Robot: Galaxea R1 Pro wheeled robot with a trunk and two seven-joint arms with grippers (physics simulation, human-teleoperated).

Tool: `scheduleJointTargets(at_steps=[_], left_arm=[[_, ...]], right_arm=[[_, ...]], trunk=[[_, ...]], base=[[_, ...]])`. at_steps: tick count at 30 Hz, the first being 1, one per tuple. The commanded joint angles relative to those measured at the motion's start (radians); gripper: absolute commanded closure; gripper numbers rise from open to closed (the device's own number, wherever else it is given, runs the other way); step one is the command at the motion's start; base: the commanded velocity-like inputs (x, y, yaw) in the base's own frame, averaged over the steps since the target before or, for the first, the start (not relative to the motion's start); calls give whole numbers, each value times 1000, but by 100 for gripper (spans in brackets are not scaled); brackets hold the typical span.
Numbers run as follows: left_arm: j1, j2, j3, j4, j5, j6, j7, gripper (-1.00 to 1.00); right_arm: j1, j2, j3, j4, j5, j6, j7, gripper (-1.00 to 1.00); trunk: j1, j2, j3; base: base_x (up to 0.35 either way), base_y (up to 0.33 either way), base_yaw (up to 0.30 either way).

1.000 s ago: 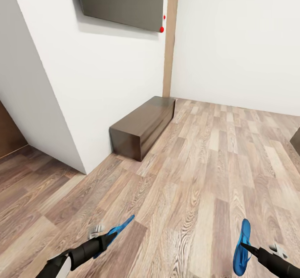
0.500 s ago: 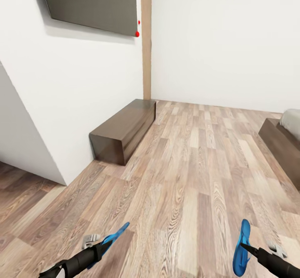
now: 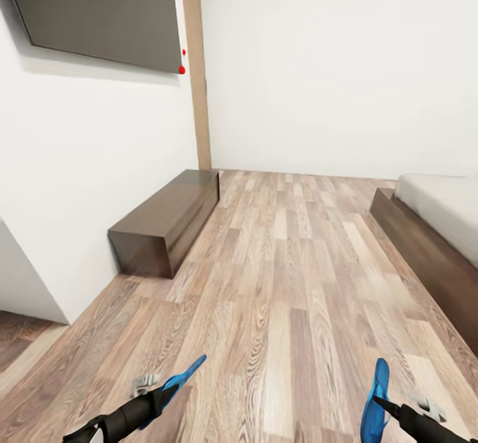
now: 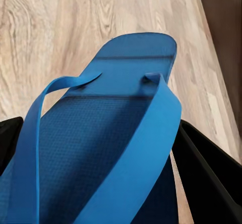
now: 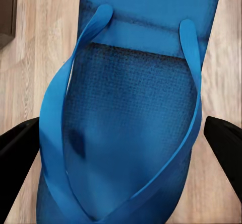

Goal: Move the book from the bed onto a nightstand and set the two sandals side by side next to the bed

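Head view looks down a wood-plank floor (image 3: pixel 285 283) in the bedroom, with white walls ahead and to the left. At about nine o'clock a long low dark-brown cabinet (image 3: pixel 166 227) sits against the left wall, and above it hangs a dark flat panel (image 3: pixel 99 14) with two small red dots at its lower right corner, beside a tan vertical wooden strip (image 3: pixel 197 78). At about three o'clock lies the bed (image 3: pixel 435 230), its pale mattress resting on a low dark brown frame whose side runs along the floor. Near seven o'clock the left gripper (image 3: pixel 162 393) pinches one blue sandal (image 3: pixel 180 378), which juts forward and up, tilted above the floor. Near five o'clock the right gripper (image 3: pixel 380 403) clamps the other blue sandal (image 3: pixel 374 403), held on edge with its heel pointing up and away. Left wrist view shows that sandal (image 4: pixel 101 148) from close up, sole and straps facing the camera, with a black finger (image 4: pixel 206 168) pressed against one edge and the floor beneath. Right wrist view shows its sandal (image 5: pixel 133 118) lying lengthwise between the two black fingers (image 5: pixel 20 148), which sit at its two sides, with the floor behind it.
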Motion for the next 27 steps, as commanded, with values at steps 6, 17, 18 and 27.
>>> scheduleJointTargets(at_steps=[6,17,18,27], left_arm=[[0,0,2,0,4,5,-4,100],[0,-1,2,4,2,5,-3,100],[0,0,2,5,1,5,-3,100],[0,0,2,5,0,5,-2,100]], right_arm=[[0,0,-1,2,-4,3,2,100],[0,1,-1,32,-3,1,1,100],[0,1,-1,39,-3,0,1,100],[0,1,-1,47,-3,0,1,100]], trunk=[[-6,8,24],[-10,15,33],[-10,15,33],[-10,15,37]], base=[[0,0,-300],[0,0,-300],[0,0,-300],[0,0,-300]])
